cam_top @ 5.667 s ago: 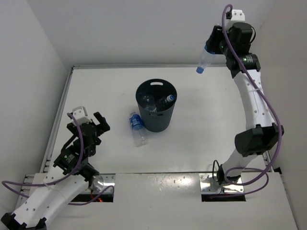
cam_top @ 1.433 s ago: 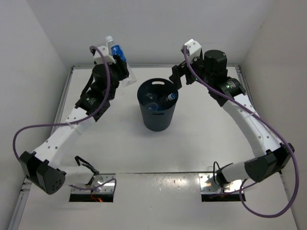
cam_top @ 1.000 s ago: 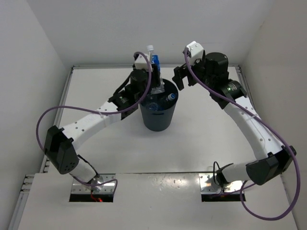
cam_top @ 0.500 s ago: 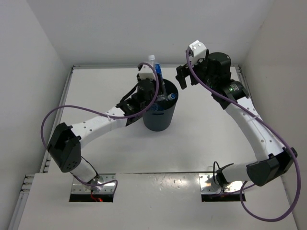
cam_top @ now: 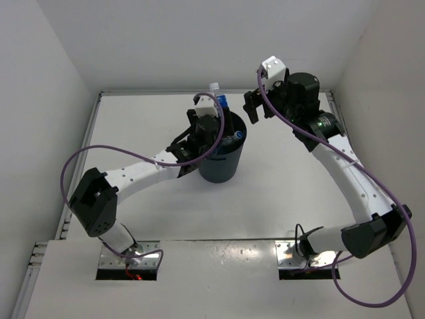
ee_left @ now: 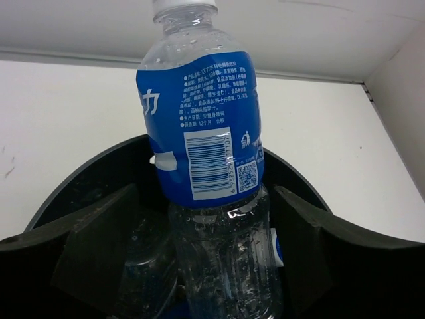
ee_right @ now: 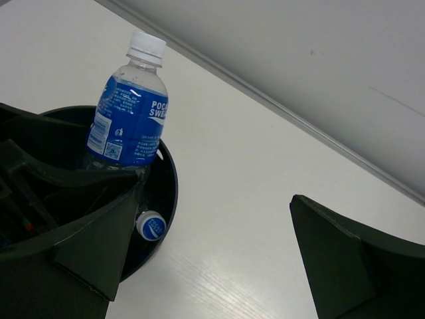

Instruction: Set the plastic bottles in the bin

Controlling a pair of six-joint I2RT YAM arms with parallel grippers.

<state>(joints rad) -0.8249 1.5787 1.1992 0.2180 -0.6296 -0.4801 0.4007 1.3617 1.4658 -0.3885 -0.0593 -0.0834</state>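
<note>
A clear plastic bottle (cam_top: 220, 102) with a blue label and pale cap stands upright in the mouth of the dark round bin (cam_top: 222, 169), its lower half below the rim. My left gripper (cam_top: 211, 129) hovers over the bin, open. In the left wrist view its fingers flank the bottle (ee_left: 199, 133), with a gap on the left side. More bottles (ee_left: 143, 266) lie inside the bin (ee_left: 99, 159). My right gripper (cam_top: 251, 106) hangs open just right of the rim, holding nothing. The right wrist view shows the upright bottle (ee_right: 129, 126) and a capped bottle (ee_right: 151, 226) in the bin (ee_right: 169, 179).
White walls close off the table at the back (cam_top: 153, 93) and on both sides. The bin stands near the table's middle, toward the back. Metal mounting plates (cam_top: 129, 260) sit at the near edge by the arm bases.
My left arm carried the bottle from the back left to over the bin and lowered it. Its jaws then opened off the bottle. The right arm has moved toward the bin and opened its jaws.
</note>
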